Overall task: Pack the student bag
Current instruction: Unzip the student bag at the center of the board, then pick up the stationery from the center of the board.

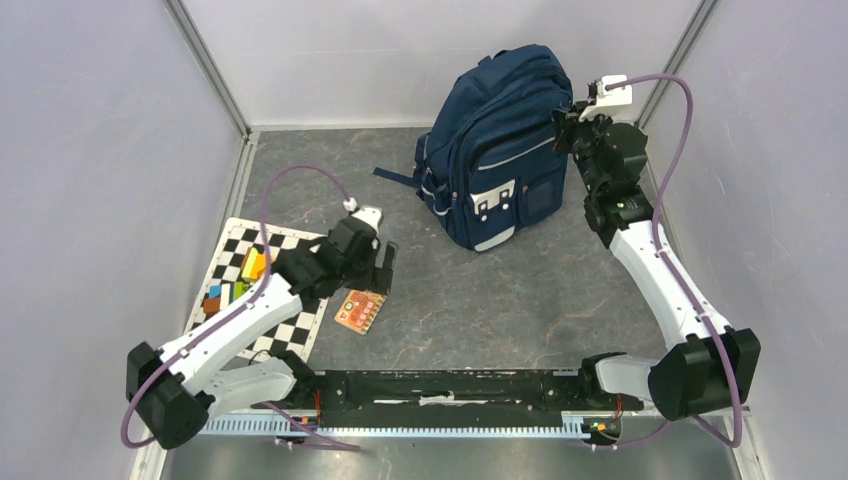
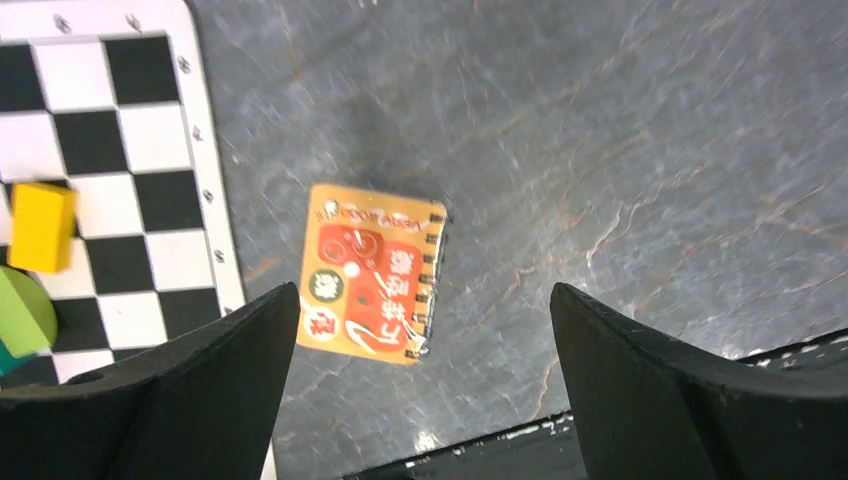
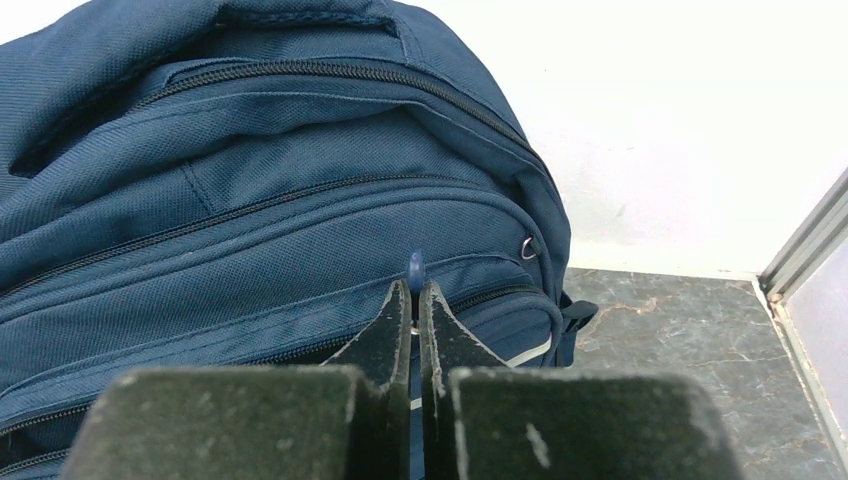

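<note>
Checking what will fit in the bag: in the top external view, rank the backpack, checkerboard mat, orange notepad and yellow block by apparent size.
Largest to smallest:
backpack
checkerboard mat, partly hidden
orange notepad
yellow block

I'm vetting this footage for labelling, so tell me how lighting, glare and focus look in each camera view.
Top external: even light, sharp, no glare on the student bag. Left wrist: orange notebook clear, left gripper open, its fingers dark, featureless. Right wrist: wall behind the bag washed out; right gripper, shut on the zipper pull, slightly soft.
</note>
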Robot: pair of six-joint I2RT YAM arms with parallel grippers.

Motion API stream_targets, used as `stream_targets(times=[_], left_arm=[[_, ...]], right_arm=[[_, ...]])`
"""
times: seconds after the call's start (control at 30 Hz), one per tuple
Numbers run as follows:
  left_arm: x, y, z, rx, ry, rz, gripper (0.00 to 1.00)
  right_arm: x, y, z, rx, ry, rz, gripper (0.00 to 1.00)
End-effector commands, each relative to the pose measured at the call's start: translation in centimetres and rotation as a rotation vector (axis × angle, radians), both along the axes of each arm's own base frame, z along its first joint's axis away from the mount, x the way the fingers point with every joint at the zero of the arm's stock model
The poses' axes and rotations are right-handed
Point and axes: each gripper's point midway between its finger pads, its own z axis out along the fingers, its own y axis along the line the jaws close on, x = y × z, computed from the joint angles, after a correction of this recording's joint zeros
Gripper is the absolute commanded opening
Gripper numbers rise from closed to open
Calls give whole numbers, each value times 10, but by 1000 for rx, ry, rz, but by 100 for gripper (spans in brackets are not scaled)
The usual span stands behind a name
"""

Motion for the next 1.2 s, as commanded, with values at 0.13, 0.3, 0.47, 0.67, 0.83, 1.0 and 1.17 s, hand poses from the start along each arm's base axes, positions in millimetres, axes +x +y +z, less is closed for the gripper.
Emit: stream_targets(times=[0.13, 0.3, 0.47, 0.67, 0.83, 1.0, 1.17], left_arm=[[-19, 2, -62, 209, 168, 109, 100], [-24, 5, -83, 269, 233, 113, 97], [-34, -5, -108, 255, 315, 83, 87], [-40, 1, -130, 306, 373, 102, 84], [-35, -9, -142, 326, 401, 59, 59], [-31, -7, -150, 371, 417, 29, 19], [-21, -15, -120, 314, 344, 15, 2]], right_arm=[[-11, -5, -7, 57, -3, 13, 0], [-14, -13, -7, 79, -12, -4, 0], [-16, -11, -8, 101, -17, 21, 0], [-17, -16, -8, 115, -23, 15, 0], [-16, -18, -9, 134, -25, 17, 0], [-18, -22, -9, 135, -28, 12, 0], [-18, -25, -6, 138, -36, 9, 0]])
